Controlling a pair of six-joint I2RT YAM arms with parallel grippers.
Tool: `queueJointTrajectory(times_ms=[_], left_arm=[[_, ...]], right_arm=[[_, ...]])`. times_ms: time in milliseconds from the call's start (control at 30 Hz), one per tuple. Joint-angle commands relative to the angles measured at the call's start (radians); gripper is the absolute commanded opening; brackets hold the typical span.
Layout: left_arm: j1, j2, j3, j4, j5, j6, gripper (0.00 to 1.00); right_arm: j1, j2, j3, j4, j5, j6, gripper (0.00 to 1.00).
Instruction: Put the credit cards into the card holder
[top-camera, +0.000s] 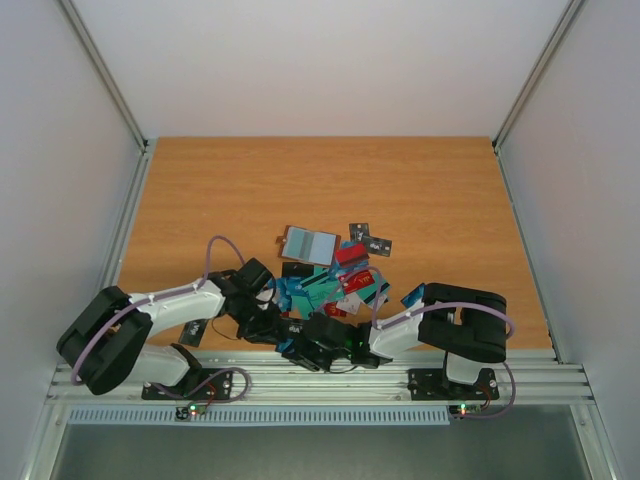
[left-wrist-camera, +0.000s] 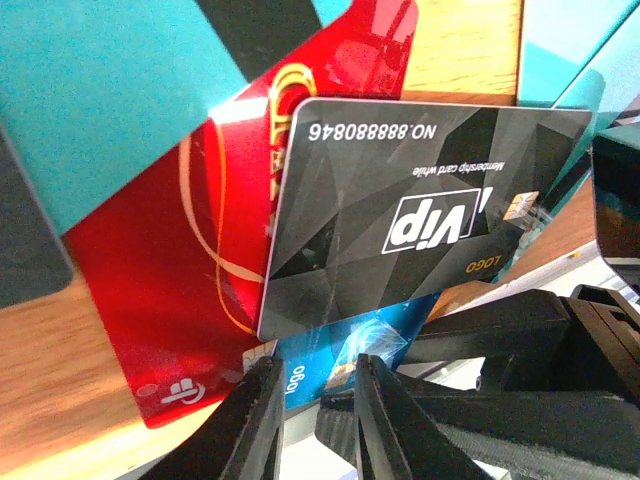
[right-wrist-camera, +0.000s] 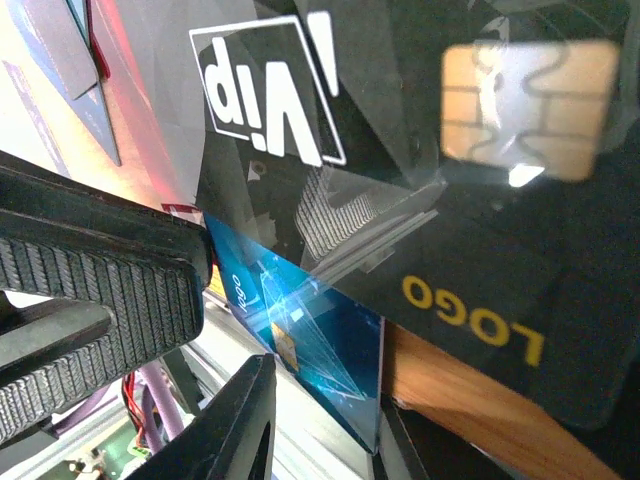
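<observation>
The credit cards (top-camera: 340, 282) lie in a loose pile at the table's middle front. A flat open thing with a brown rim and grey-blue inside (top-camera: 308, 244) lies behind the pile; it looks like the card holder. Both grippers meet at the pile's near edge. My left gripper (top-camera: 280, 328) (left-wrist-camera: 315, 365) has its jaws a narrow gap apart, tips at the edge of a blue card (left-wrist-camera: 390, 335). My right gripper (top-camera: 298, 350) (right-wrist-camera: 330, 420) straddles that blue card (right-wrist-camera: 310, 330), jaws apart. A black VIP card (left-wrist-camera: 420, 200) (right-wrist-camera: 420, 150) lies over it.
A red card (left-wrist-camera: 160, 280) and a teal card (left-wrist-camera: 110, 90) lie beside the black one. Small black pieces (top-camera: 370, 238) lie behind the pile, another (top-camera: 190, 328) near the left arm. The metal rail (top-camera: 400, 375) runs along the near edge. White walls stand on both sides.
</observation>
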Motion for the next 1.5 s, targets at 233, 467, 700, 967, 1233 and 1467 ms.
queueJointTrajectory(times_ms=[233, 467, 700, 967, 1233, 1467], left_arm=[[-0.008, 0.014, -0.05, 0.049, -0.009, -0.016, 0.23], [-0.009, 0.0, -0.042, 0.038, -0.003, -0.017, 0.23], [-0.009, -0.101, 0.04, -0.076, -0.05, -0.011, 0.34], [-0.009, -0.139, 0.18, -0.202, -0.131, 0.037, 0.55], [-0.007, -0.202, 0.306, -0.283, -0.193, 0.115, 0.64], [-0.005, -0.313, 0.426, -0.273, -0.122, 0.181, 0.65]], right_arm=[[0.006, -0.049, 0.021, -0.116, 0.09, -0.054, 0.14], [0.006, -0.083, 0.044, -0.173, 0.094, -0.064, 0.08], [0.005, -0.167, 0.043, -0.303, 0.112, 0.014, 0.01], [-0.031, -0.36, 0.086, -0.713, 0.167, 0.021, 0.01], [-0.117, -0.586, 0.249, -1.19, 0.283, -0.163, 0.01], [-0.261, -0.737, 0.332, -1.127, 0.131, -0.517, 0.01]])
